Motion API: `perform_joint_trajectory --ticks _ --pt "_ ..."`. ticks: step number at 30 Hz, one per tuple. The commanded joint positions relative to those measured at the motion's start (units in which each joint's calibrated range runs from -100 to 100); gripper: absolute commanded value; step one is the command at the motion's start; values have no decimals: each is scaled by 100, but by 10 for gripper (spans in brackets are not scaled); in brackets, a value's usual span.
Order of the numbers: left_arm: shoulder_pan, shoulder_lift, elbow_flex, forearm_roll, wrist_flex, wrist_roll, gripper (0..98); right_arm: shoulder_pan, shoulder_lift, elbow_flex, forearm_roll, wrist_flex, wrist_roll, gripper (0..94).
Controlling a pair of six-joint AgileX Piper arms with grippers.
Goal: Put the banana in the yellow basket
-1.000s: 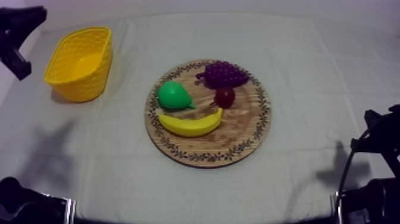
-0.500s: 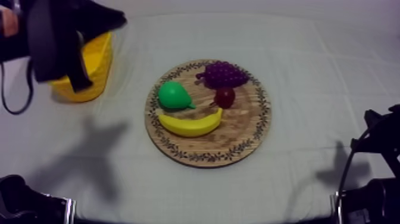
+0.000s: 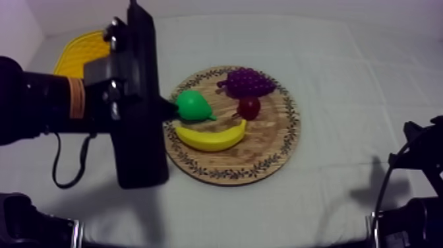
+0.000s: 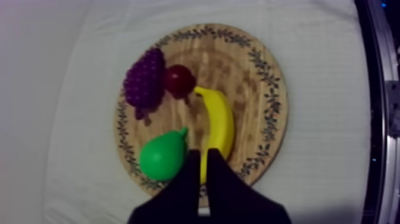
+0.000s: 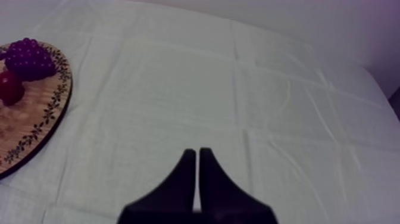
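Observation:
The yellow banana (image 3: 211, 136) lies on the near side of the round wooden board (image 3: 280, 155), beside the green pear (image 3: 193, 105). My left gripper (image 3: 173, 111) hangs over the board's left rim, its tip by the pear. In the left wrist view, its fingers (image 4: 203, 156) lie together as a narrow wedge, shut on nothing, above the banana (image 4: 219, 116) at its end by the pear (image 4: 161, 158). My right gripper (image 5: 196, 152) is shut over bare cloth, well off the board (image 5: 37, 128). My left arm hides most of the yellow basket (image 3: 78, 49) at the back left.
A bunch of purple grapes (image 3: 247, 82) and a small red fruit (image 3: 248, 107) sit on the far half of the board. The right arm (image 3: 415, 165) rests low at the right edge. Bare cloth spreads to the right of the board.
My left arm has swung from the back left corner, past the basket, to the board's left rim. The fruit, board and right arm have not moved.

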Motion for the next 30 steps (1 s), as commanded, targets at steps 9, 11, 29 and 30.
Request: perform_joint_trajectory --ticks 9,11,29,30 --pt "106 301 548 -37 5 387 58 1 -2 2 1 7 0 3" --pt "122 329 574 -85 -31 493 65 1 -2 2 1 7 0 3" --pt "34 608 657 -474 -322 1342 769 1 -2 2 1 7 0 3" --pt "33 620 656 -475 -308 1347 791 1 -2 2 1 7 0 3"
